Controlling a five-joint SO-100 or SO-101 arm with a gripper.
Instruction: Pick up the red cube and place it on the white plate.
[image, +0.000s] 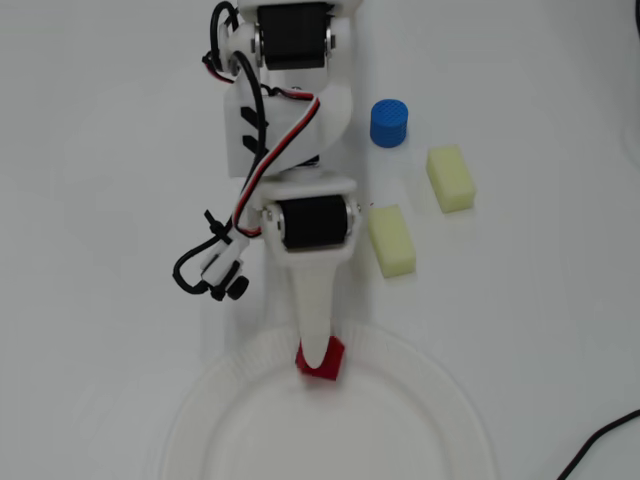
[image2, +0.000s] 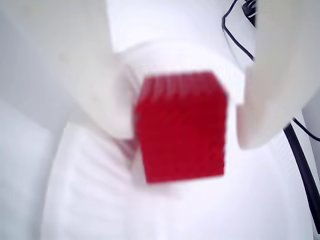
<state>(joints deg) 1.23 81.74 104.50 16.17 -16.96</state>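
The red cube (image: 323, 360) (image2: 181, 127) sits between my gripper's (image: 318, 352) (image2: 186, 117) two white fingers, just over the near rim of the white plate (image: 420, 385) (image2: 90, 200). In the wrist view the left finger (image2: 85, 75) presses on the cube's side and the right finger (image2: 272, 85) stands close against its other side. The cube is blurred and slightly tilted. A faint red reflection shows on the plate below it. In the overhead view the upper finger hides part of the cube.
A blue cylinder (image: 390, 122) and two pale yellow blocks (image: 391, 240) (image: 450, 178) lie to the right of the arm in the overhead view. A black cable (image: 600, 440) (image2: 305, 170) runs at the lower right, beside the plate.
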